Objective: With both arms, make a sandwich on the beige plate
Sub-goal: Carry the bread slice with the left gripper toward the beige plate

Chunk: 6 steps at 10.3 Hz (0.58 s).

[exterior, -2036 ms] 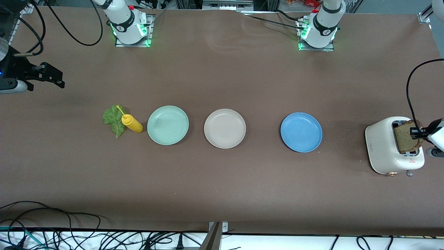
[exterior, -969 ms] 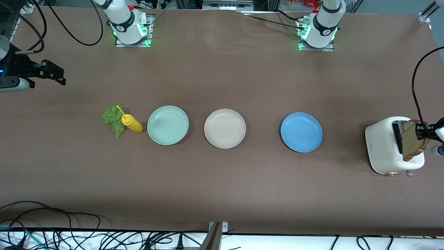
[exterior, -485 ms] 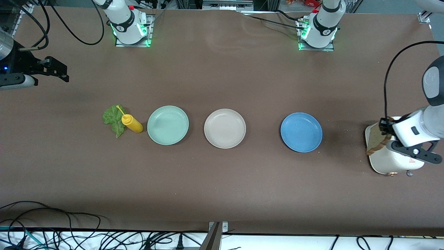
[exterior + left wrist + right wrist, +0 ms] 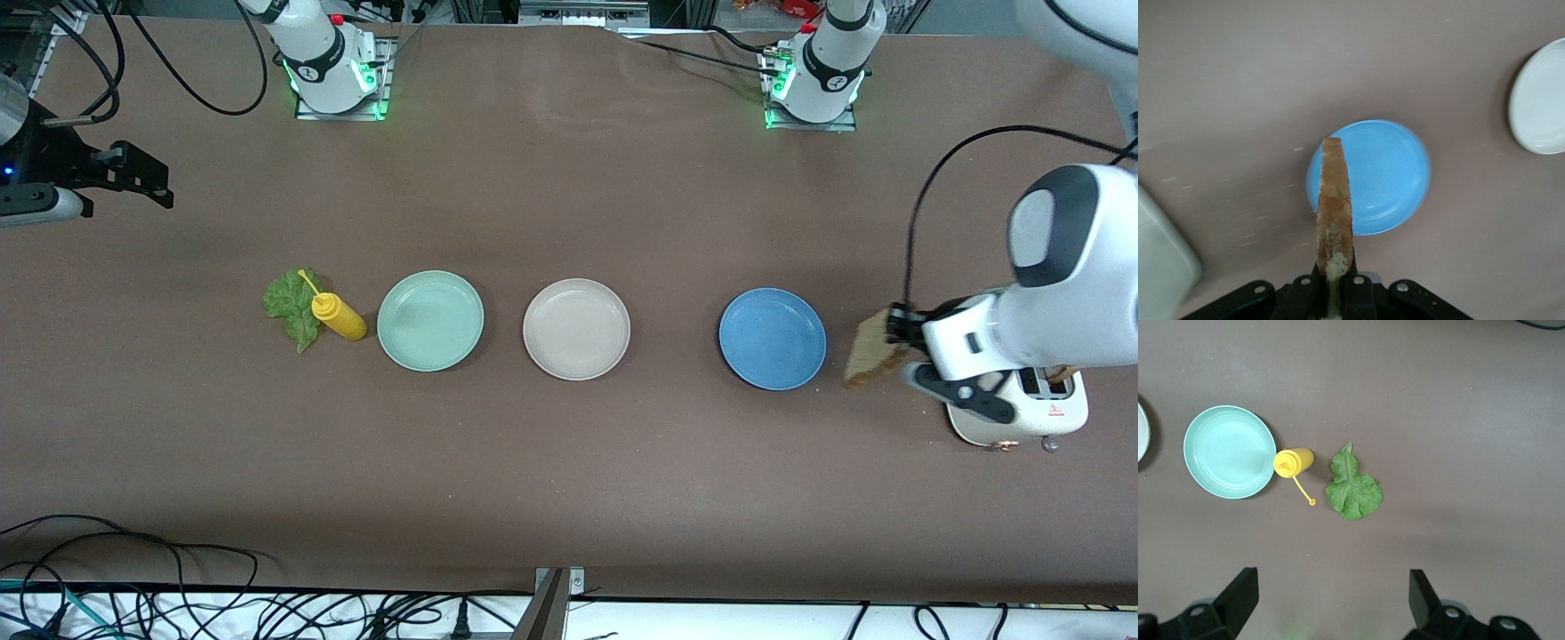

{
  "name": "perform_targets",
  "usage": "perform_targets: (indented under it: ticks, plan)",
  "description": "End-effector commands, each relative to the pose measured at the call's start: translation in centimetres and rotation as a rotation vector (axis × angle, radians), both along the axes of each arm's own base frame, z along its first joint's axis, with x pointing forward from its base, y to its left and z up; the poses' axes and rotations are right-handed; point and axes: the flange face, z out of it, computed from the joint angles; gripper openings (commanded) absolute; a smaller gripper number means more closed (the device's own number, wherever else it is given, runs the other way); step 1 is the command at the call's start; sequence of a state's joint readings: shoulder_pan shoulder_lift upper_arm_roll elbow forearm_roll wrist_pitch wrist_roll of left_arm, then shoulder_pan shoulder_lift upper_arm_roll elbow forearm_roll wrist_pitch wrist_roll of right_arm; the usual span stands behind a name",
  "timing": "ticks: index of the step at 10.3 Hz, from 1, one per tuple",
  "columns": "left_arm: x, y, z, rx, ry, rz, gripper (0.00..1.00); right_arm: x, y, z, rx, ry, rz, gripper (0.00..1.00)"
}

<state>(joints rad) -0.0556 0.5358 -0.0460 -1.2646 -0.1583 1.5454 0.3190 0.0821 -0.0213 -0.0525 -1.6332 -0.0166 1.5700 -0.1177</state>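
— Since the earlier frame our left hand (image 4: 893, 331) has been carrying the bread slice (image 4: 867, 353) away from the toaster (image 4: 1013, 411); from the front we are seeing it hanging over bare bench (image 4: 569, 498) between toaster and blue plate (image 4: 772, 339). The beige plate (image 4: 576, 329) is sitting empty in the middle of the row.

— And our right hand (image 4: 142, 182)?

— It is waiting over the right arm's end of the bench, near the lettuce leaf (image 4: 289, 307) and yellow bottle (image 4: 338, 317).

— Through the left wrist view we are gripping the slice (image 4: 1335, 213) edge-on, probably for a flat drop later; the arm is hiding much of the toaster.

— Through the right wrist view our fingers (image 4: 1238, 593) are standing wide apart, gripping nothing, above the lettuce (image 4: 1351, 487), likely readying for it. A second slice is barely showing.
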Motion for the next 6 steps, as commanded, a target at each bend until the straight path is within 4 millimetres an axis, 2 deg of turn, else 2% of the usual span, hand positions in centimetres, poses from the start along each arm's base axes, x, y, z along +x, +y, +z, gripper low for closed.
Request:
perform_targets:
  ticks: [1,2,3,5,6]
  plan:
    - [0.3,-1.3,-2.5,-0.122,0.07,0.06,0.0,-0.3,0.1,0.8,0.001,0.004,0.003,1.0]
    - [0.1,-3.4,-3.1,-0.126,0.086,0.056,0.0,-0.5,0.1,0.7,0.003,0.015,0.002,1.0]
    - [0.1,-4.7,-4.6,-0.128,0.107,0.043,0.0,-0.7,0.1,0.8,0.002,0.032,0.004,1.0]
    - [-0.3,-9.2,-8.3,-0.235,0.205,0.099,0.0,-0.9,0.1,1.3,0.0,0.04,0.006,1.0]
    - [-0.2,-9.9,-9.2,-0.26,0.245,0.164,0.0,-0.9,0.1,1.4,0.002,0.038,0.006,1.0]
